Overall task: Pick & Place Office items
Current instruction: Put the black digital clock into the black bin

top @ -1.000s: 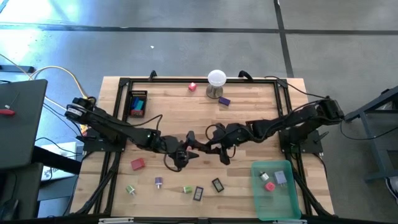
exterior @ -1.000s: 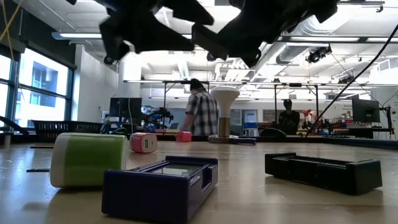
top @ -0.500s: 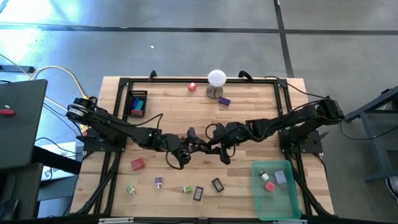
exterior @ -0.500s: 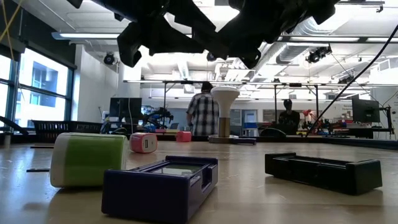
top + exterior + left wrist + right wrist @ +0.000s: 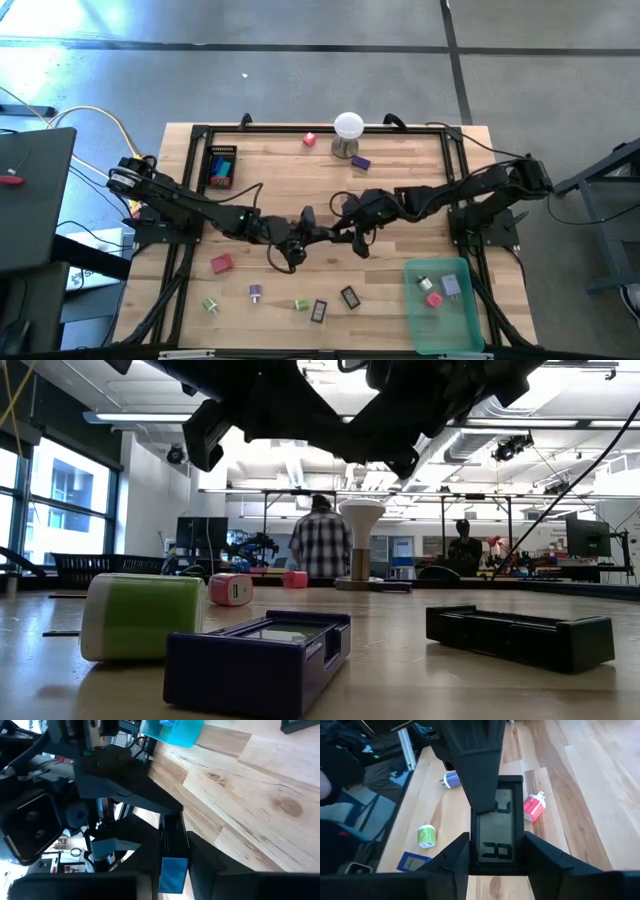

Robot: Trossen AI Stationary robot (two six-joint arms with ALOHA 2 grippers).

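Observation:
Both grippers meet above the table's middle on one office item, a small black display unit (image 5: 496, 827) with a grey screen. My right gripper (image 5: 497, 862) (image 5: 340, 228) is shut on it from the table's right. My left gripper (image 5: 172, 855) (image 5: 303, 234) comes from the left and is shut on its other end. In the left wrist view the unit (image 5: 173, 845) shows edge-on, black with a blue part. More office items lie flat on the wood near the front edge: a red block (image 5: 221, 263), green pieces (image 5: 210, 304) and a purple plug (image 5: 256, 292). My left gripper pinches the unit's end (image 5: 173, 870) that points away from my right gripper between its two fingers. One finger (image 5: 480, 775) lies over the screen's far part. The fingers come about level from the table's left. The unit is clear of the table. My right gripper pinches the unit's two long sides (image 5: 520, 855) between its two fingers (image 5: 455, 862), at the end nearest its wrist. The fingers come from the table's right, slanting down, and lie along the unit. The unit is lifted clear, its screen toward the wrist camera.
A green bin (image 5: 470, 320) holding a few pieces stands at the front right. A white ball on a metal stand (image 5: 348, 128), a pink piece (image 5: 310, 139) and a purple piece (image 5: 361, 161) are at the far edge. A black box (image 5: 221, 167) sits far left. A person stands beyond the table (image 5: 318, 545).
My left gripper has shut on the free end of the display unit that my right gripper holds. Both hands have stayed over the table's middle, and the unit has stayed clear of the wood.

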